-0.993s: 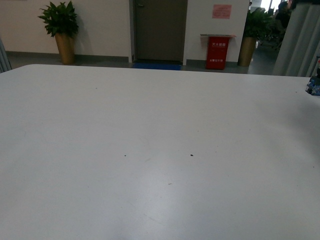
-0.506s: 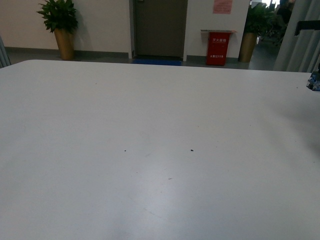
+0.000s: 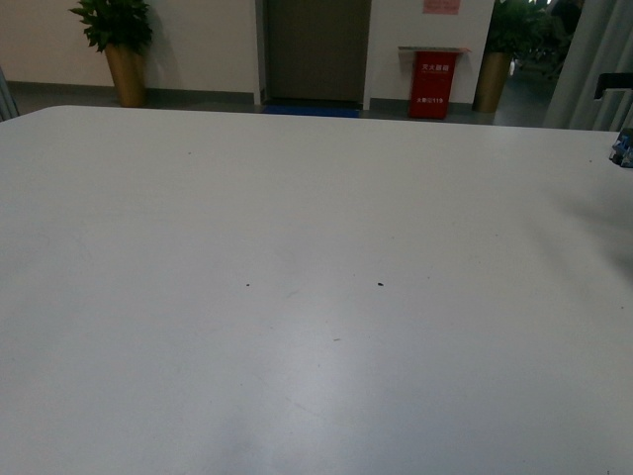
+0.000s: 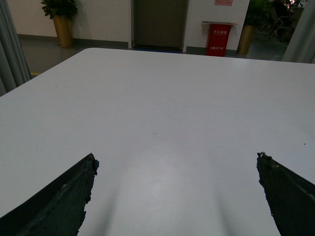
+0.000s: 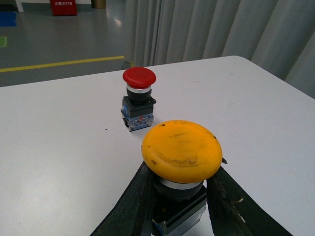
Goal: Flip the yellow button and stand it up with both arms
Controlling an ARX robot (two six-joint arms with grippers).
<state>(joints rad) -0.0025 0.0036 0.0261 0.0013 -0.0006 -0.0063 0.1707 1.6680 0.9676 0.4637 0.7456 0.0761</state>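
Note:
In the right wrist view the yellow button (image 5: 182,150) stands cap up on the white table (image 5: 59,162). Its scuffed yellow disc sits over a black collar and a blue-and-clear block. My right gripper (image 5: 181,189) is shut on that lower body, one black finger (image 5: 133,201) pressing each side. My left gripper (image 4: 176,157) is open above bare table, its dark fingers (image 4: 69,196) wide apart with nothing between them. In the front view neither gripper shows clearly; only a small blue bit (image 3: 623,148) peeks in at the right edge.
A red-capped button (image 5: 139,98) with a blue body stands upright just beyond the yellow one. The table's rounded corner (image 5: 241,59) and grey curtains (image 5: 206,29) lie behind it. Past the table's far edge are a door (image 3: 316,49), a red bin (image 3: 431,89) and potted plants (image 3: 119,40).
The front view has tilted downward, so the far table edge and the room behind sit higher in the picture. A dark bar has come in at the right edge.

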